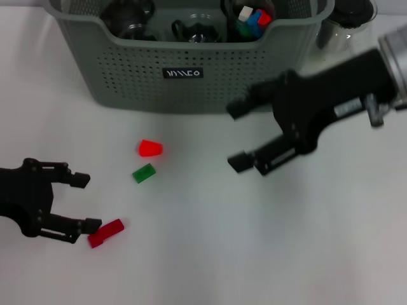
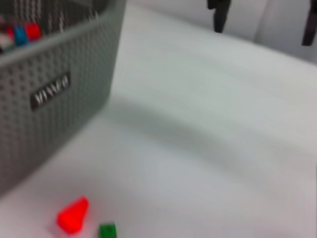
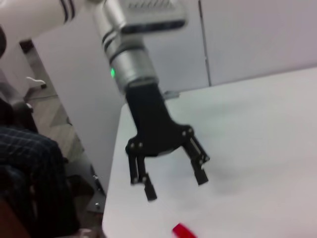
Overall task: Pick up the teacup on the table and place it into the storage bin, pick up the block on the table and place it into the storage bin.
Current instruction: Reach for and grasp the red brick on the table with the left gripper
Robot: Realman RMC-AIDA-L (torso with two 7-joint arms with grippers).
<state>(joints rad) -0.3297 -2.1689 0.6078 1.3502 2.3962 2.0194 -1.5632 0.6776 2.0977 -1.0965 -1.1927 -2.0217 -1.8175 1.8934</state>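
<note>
The grey-green storage bin (image 1: 191,70) stands at the back of the table, also seen in the left wrist view (image 2: 49,99). Dark cup-like shapes (image 1: 130,16) and coloured blocks (image 1: 253,19) lie inside it; no teacup shows on the table. On the table lie a red cone-shaped block (image 1: 151,148), a green block (image 1: 144,173) and a red block (image 1: 105,233). My left gripper (image 1: 86,202) is open at the lower left, its lower finger beside the red block. My right gripper (image 1: 236,136) hangs open and empty right of the bin's front.
A clear glass carafe (image 1: 346,25) stands right of the bin. The right wrist view shows the left gripper (image 3: 176,187) near the table edge, a person and floor beyond. White tabletop stretches in front and to the right.
</note>
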